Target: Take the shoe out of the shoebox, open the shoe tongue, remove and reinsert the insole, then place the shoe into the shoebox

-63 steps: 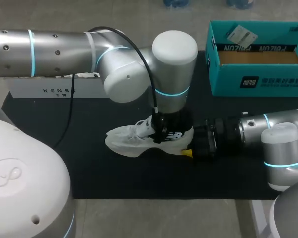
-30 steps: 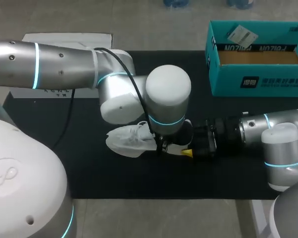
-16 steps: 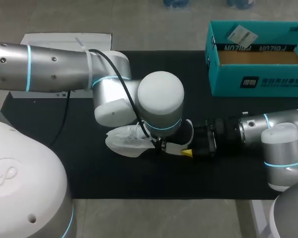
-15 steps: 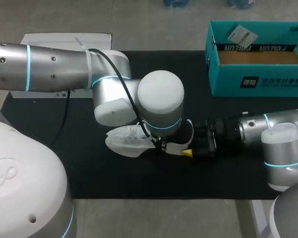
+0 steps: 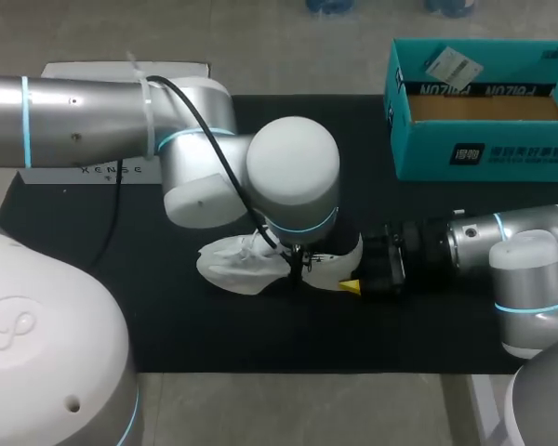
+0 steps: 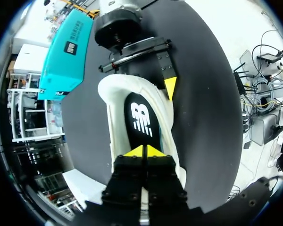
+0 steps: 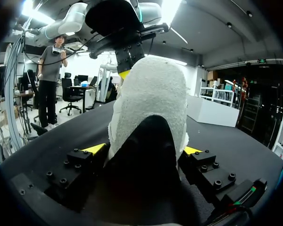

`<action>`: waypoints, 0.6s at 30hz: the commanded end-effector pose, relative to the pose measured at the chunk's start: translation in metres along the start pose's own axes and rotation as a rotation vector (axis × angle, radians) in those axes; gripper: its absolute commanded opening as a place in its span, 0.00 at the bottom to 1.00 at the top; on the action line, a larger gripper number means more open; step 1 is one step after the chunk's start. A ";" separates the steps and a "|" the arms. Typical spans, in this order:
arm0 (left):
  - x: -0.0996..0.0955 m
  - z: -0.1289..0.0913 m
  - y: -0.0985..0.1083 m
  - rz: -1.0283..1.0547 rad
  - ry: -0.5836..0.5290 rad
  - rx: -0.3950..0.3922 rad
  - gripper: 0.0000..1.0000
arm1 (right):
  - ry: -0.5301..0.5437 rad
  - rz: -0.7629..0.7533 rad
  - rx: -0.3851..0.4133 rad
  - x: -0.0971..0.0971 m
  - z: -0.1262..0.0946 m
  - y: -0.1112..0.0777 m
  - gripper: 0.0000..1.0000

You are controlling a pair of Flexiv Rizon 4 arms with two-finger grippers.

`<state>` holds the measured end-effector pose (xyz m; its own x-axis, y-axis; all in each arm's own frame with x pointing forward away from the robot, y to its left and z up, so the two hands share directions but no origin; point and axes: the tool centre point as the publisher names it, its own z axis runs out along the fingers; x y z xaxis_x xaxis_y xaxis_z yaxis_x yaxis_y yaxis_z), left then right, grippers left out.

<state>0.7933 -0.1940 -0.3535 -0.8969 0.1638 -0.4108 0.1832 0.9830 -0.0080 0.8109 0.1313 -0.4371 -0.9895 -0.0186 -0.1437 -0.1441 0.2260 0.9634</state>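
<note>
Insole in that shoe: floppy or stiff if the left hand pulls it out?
Probably floppy: the insole looks thin and lies flat inside the shoe, so it may bend as it lifts. Likely light too. It could drag the shoe along, though the right hand brackets the heel.

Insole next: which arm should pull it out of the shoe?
Left, probably. The left gripper hangs right at the black insole inside the shoe; the right gripper clamps the heel, steadying it.
</note>
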 end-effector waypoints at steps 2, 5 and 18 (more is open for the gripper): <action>0.001 -0.014 0.008 0.009 0.005 0.002 0.00 | 0.000 0.001 0.002 0.002 0.005 -0.007 0.00; 0.001 -0.008 0.003 0.024 0.053 -0.018 0.00 | 0.000 0.001 0.002 0.002 0.005 -0.007 0.00; -0.002 -0.015 -0.007 0.107 0.280 -0.152 0.00 | 0.000 0.001 0.002 0.002 0.005 -0.007 0.00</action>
<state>0.7835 -0.1903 -0.3431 -0.9429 0.2598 -0.2086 0.2392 0.9637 0.1189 0.8110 0.1313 -0.4371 -0.9895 -0.0185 -0.1436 -0.1440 0.2259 0.9634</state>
